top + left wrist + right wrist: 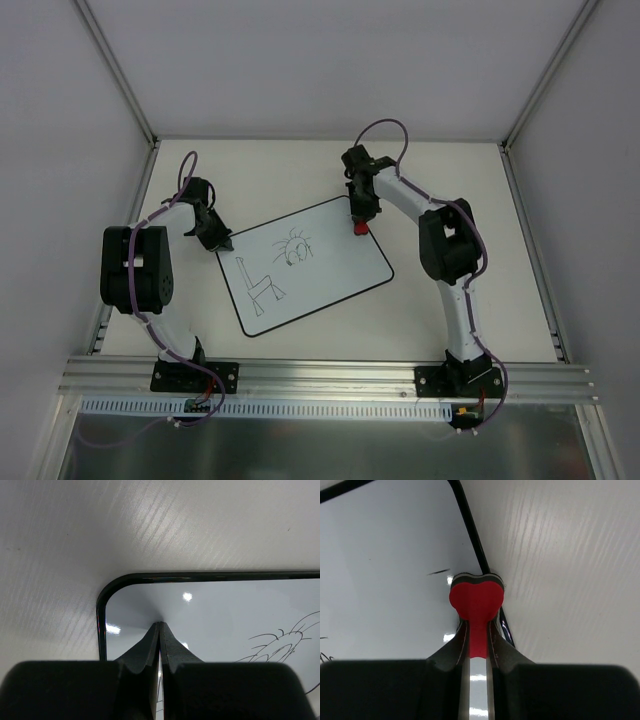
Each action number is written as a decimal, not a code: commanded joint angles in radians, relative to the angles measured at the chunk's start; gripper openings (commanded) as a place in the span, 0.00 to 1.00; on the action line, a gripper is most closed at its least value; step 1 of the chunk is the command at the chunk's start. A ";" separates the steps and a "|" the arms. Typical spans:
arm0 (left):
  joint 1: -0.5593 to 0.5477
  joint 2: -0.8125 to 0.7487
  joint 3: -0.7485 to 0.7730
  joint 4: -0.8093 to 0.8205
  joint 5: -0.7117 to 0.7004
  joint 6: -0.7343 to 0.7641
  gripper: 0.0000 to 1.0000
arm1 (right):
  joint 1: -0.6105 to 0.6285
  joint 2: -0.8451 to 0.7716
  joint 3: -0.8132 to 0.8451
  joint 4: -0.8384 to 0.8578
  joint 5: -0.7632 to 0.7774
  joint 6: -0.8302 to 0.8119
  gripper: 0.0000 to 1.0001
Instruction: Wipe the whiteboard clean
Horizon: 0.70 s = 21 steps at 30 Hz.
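The whiteboard (305,265) lies tilted on the table, with black sketches: a chair-like figure at the left and a spiky face in the middle. My right gripper (360,222) is shut on the red bone-shaped eraser (476,607), whose end rests on the board next to its far right edge (472,535). A short black stroke (438,572) lies just left of the eraser. My left gripper (218,240) is shut and empty, its tips (160,626) pressed on the board's left corner (107,592). Sketch lines (280,642) show to the right of it.
The white table (470,190) is walled by white panels with aluminium posts. An aluminium rail (330,375) runs along the near edge with both arm bases on it.
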 commanded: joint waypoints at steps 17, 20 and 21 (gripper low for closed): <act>-0.007 0.011 -0.030 -0.073 -0.029 0.039 0.00 | 0.023 0.013 -0.061 0.090 0.008 -0.053 0.25; -0.007 0.014 -0.030 -0.073 -0.027 0.042 0.00 | 0.021 0.045 -0.024 0.090 0.019 -0.061 0.20; -0.007 0.014 -0.030 -0.074 -0.027 0.042 0.00 | 0.021 0.055 0.009 0.090 0.017 -0.062 0.17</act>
